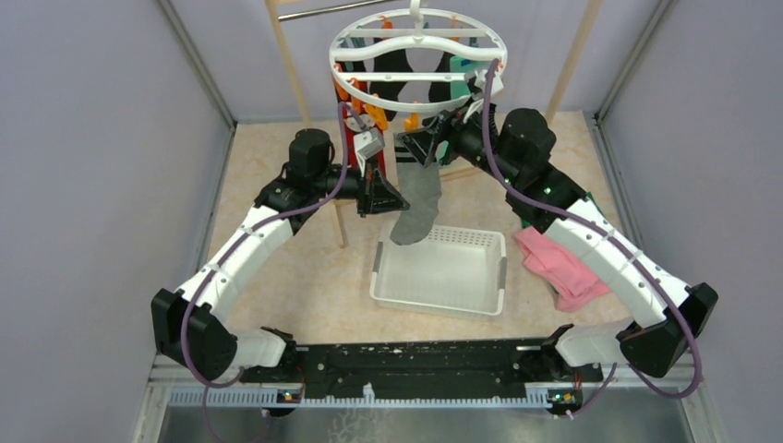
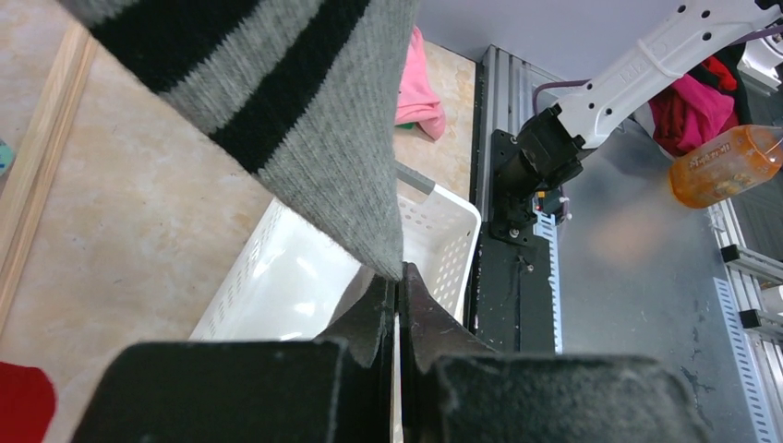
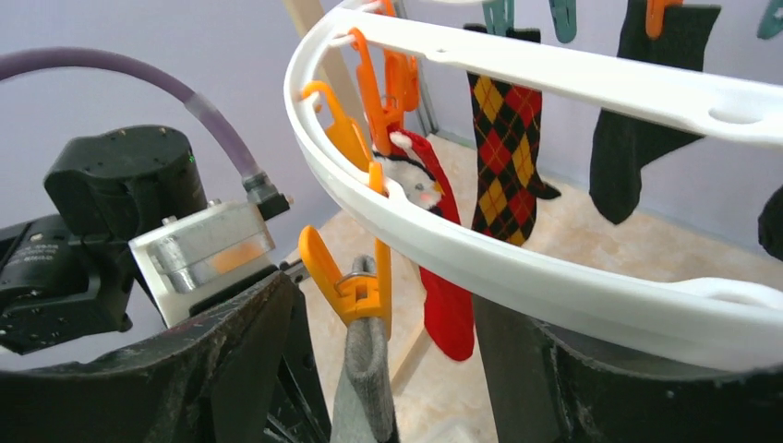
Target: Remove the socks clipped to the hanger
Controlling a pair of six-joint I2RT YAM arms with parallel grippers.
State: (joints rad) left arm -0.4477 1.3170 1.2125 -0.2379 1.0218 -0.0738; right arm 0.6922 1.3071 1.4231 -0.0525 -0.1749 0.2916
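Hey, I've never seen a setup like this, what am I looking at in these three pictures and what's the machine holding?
Two robot arms are bolted at a table's near edge. One picture looks down from above; the other two come from cameras on each wrist. A white ring hanger hangs above, with socks clipped to it. The left gripper is shut on the side edge of a grey sock. The right gripper stands open around the orange clip holding that sock's top. On the table lie a white basket and a pink cloth.
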